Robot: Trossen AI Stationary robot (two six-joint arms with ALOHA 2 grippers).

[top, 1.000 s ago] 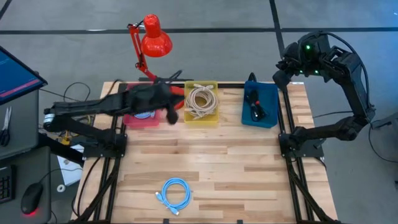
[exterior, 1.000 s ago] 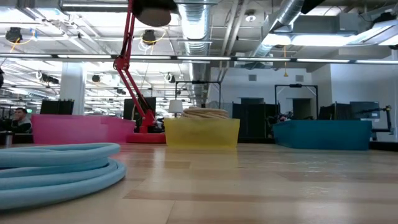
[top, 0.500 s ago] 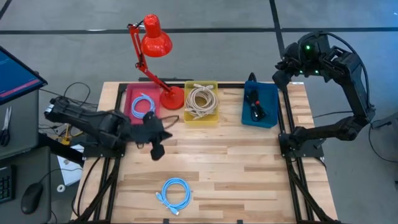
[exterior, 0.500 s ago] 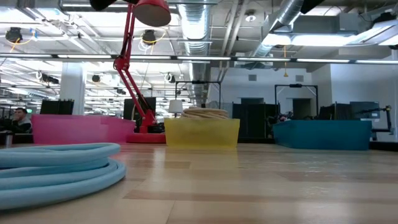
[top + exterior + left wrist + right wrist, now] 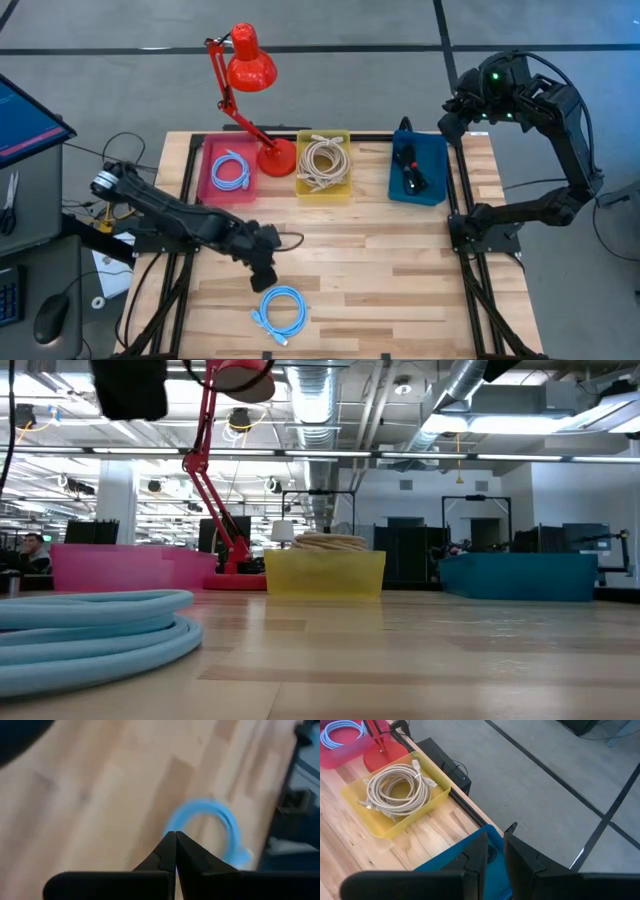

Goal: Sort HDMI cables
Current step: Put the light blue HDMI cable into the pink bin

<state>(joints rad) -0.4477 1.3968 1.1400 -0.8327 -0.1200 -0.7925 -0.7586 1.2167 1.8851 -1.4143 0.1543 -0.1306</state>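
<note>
One light blue cable (image 5: 281, 312) lies alone on the table (image 5: 400, 270) at about 6 o'clock. The left end effector (image 5: 264, 277) is still well above the table and short of it, shut tight and holding nothing. I think it must open, then move down to the coil. The pink bin (image 5: 230, 172) at 11 o'clock holds another blue cable. The red lamp (image 5: 250, 62) stands close to that bin. The right end effector (image 5: 447, 125) waits over the blue bin (image 5: 418, 170), a little open.
</note>
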